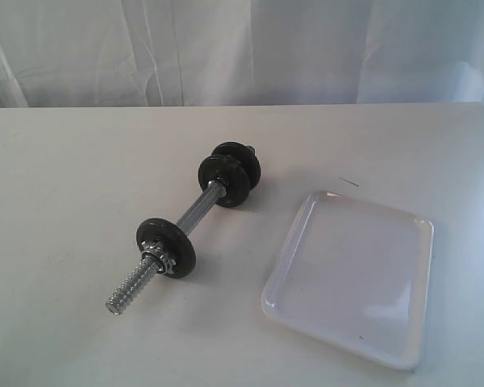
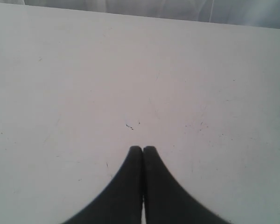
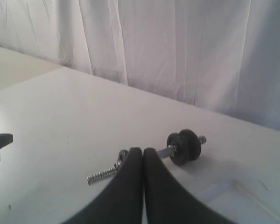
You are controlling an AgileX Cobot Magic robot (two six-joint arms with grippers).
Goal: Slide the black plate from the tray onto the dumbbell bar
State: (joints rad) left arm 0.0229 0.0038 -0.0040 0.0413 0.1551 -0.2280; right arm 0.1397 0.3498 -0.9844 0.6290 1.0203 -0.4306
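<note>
The dumbbell bar (image 1: 203, 211) lies slantwise on the white table, its threaded end (image 1: 125, 294) towards the front. One black plate (image 1: 173, 242) sits on its near part, behind a nut. Two more black plates (image 1: 234, 173) sit together at its far end. The white tray (image 1: 351, 270) to the right holds nothing. Neither gripper shows in the exterior view. My left gripper (image 2: 143, 148) is shut over bare table. My right gripper (image 3: 143, 150) is shut and empty, above and apart from the bar (image 3: 102, 175), whose far plates (image 3: 183, 146) show beyond the fingers.
A white curtain (image 1: 242, 48) hangs behind the table's back edge. A dark object (image 3: 0, 140) juts in at the edge of the right wrist view. Bare table surface lies left of the bar and in front of the tray.
</note>
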